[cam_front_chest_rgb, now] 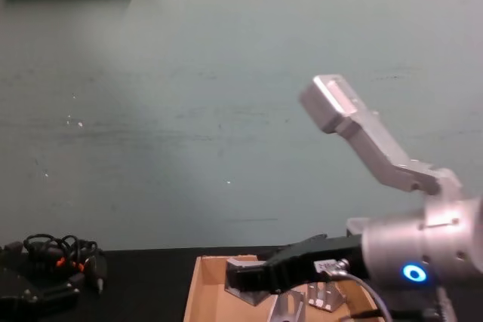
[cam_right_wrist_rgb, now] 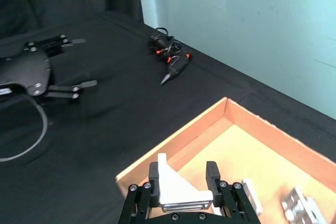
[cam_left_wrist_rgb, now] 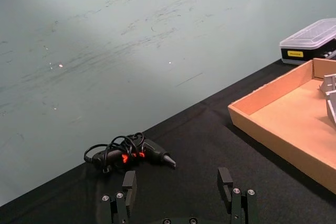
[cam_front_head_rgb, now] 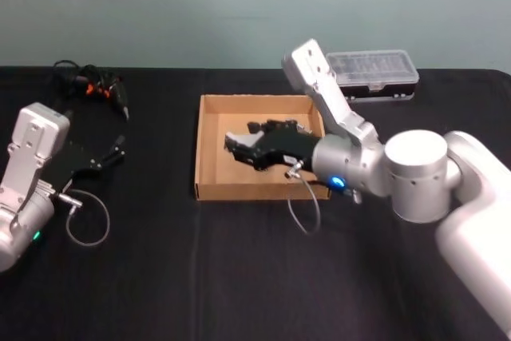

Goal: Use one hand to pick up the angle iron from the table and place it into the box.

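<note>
My right gripper is shut on the angle iron, a pale triangular metal bracket clamped between its two black fingers. It hangs over the near-left part of the tan cardboard box. In the head view the right gripper reaches into the box from the right, above the black table. From the chest view, the gripper holds the grey angle iron just above the box rim. My left gripper is open and parked at the table's left.
Other metal pieces lie on the box floor. A black plastic case with a clear lid stands behind the box on the right. A black tool with a coiled cable and orange marks lies at the back left.
</note>
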You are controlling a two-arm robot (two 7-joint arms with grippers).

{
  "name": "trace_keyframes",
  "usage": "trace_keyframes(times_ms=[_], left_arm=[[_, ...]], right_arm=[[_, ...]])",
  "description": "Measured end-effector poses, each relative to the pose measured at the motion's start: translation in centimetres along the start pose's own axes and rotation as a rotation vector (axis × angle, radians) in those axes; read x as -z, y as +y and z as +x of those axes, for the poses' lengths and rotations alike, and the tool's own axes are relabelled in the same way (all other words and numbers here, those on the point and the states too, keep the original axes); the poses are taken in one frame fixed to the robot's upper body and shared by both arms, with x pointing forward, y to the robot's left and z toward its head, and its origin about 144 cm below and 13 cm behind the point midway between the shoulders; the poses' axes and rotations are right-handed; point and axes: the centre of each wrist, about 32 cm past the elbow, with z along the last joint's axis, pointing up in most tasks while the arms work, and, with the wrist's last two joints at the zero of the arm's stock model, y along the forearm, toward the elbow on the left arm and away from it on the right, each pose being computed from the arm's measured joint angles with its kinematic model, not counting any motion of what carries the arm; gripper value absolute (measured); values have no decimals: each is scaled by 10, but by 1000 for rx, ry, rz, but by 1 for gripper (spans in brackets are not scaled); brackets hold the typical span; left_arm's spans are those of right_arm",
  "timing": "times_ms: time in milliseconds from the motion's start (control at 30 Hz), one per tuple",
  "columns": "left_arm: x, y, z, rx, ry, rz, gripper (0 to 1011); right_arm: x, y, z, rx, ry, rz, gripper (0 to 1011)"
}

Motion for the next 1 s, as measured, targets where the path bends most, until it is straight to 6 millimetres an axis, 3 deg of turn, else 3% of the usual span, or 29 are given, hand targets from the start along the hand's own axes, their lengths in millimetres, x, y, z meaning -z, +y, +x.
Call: trace_keyframes(times_ms=[200, 433, 833, 1000], left_arm=[[0, 0, 0, 0, 0, 0, 1011], [0, 0, 0, 0, 0, 0, 1011], [0, 0, 0, 0, 0, 0, 1011], [0, 0, 0, 0, 0, 0, 1011]], right_arm=[[-6, 29, 13, 8, 24, -42, 539], [-6, 49, 17, 13, 57, -91, 539], [-4, 58, 19, 18, 60, -116, 539], [-4, 58, 19, 17, 61, -114, 601]])
